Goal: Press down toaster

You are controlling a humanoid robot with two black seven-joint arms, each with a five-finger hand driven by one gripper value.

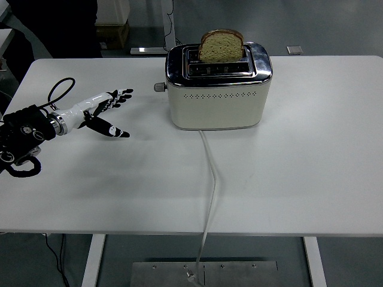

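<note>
A cream toaster with a chrome top stands at the far middle of the white table. A slice of bread sticks up out of its slot. A small knob or lever juts from the toaster's left end. My left hand is white and black, over the table's left part, fingers spread and pointing right toward the toaster, holding nothing. It is well short of the knob. The right arm is out of view.
The toaster's white cord runs from its front across the table and over the near edge. A person in dark clothes stands at the top left beyond the table.
</note>
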